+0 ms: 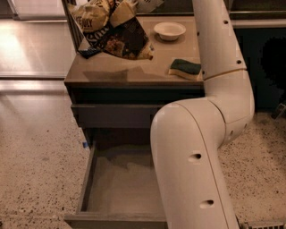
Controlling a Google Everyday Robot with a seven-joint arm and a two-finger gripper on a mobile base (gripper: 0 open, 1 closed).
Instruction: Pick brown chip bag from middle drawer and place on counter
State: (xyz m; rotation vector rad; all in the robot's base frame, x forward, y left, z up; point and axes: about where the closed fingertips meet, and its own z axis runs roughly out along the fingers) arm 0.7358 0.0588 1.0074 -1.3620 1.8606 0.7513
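The brown chip bag (117,32), dark brown with cream ends and pictured chips, hangs tilted over the back left of the tan counter (120,74), and its shadow lies on the top below it. My gripper (147,3) is at the top edge of the view, shut on the bag's upper end and mostly cut off. The middle drawer (116,183) stands pulled open below, showing only its bare grey floor. My white arm (196,147) runs down the right side and hides the drawer's right part.
A white bowl (170,30) sits at the back of the counter. A green and yellow sponge (185,69) lies at its right front. A small black packet (89,53) pokes out under the bag. A closed drawer front (111,116) is above the open drawer. Speckled floor surrounds the cabinet.
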